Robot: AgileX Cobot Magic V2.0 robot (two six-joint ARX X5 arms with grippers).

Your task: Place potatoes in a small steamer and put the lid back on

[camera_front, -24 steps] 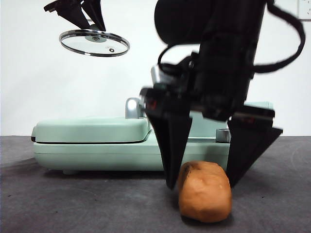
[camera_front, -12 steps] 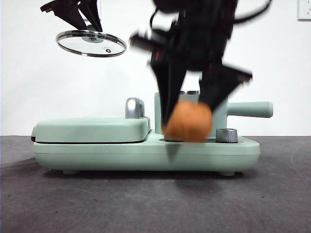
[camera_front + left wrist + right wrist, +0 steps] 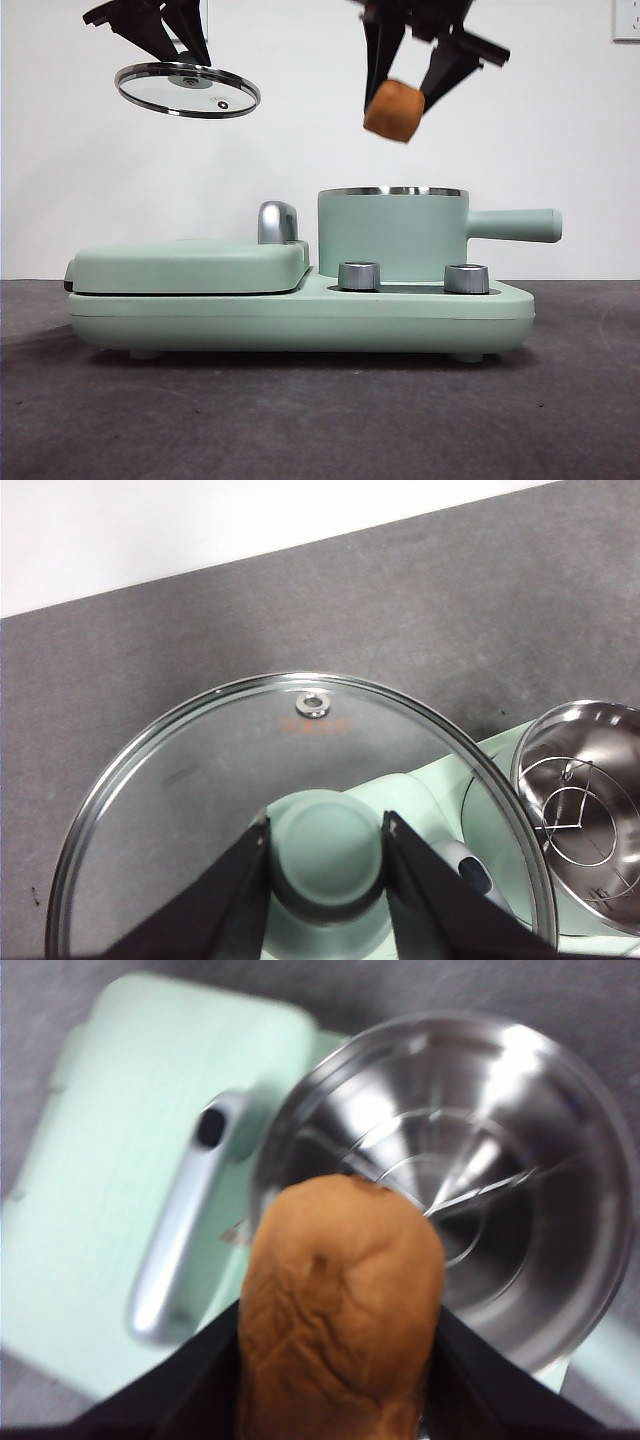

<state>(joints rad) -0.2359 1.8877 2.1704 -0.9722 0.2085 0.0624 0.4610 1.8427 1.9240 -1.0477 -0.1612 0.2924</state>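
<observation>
Two grippers hang high in the front view, each with something pinched between its black jaws; the right gripper (image 3: 405, 85), at upper centre-right of the frame, clamps the potato (image 3: 393, 110), an orange-brown lump with a matte, faintly creased skin and a rounded free end; its long axis runs along the jaws, tilted, with the free end pointing down and slightly left toward the small steamer (image 3: 392, 235); it hangs in the air well above the pot's steel rim, touching nothing else. From the right wrist view the potato (image 3: 340, 1310) covers the near edge of the open steamer (image 3: 470, 1180), whose shiny steel inside holds a wire rack; the chrome handle (image 3: 185, 1250) of the flat green griddle cover (image 3: 120, 1140) lies beside it. The left gripper (image 3: 165, 40), at upper left of the front frame, grips the green knob (image 3: 325, 850) of the glass lid (image 3: 187, 90), which floats slightly tilted over the griddle cover; a small vent hole (image 3: 314, 703) sits near the lid's steel rim.
</observation>
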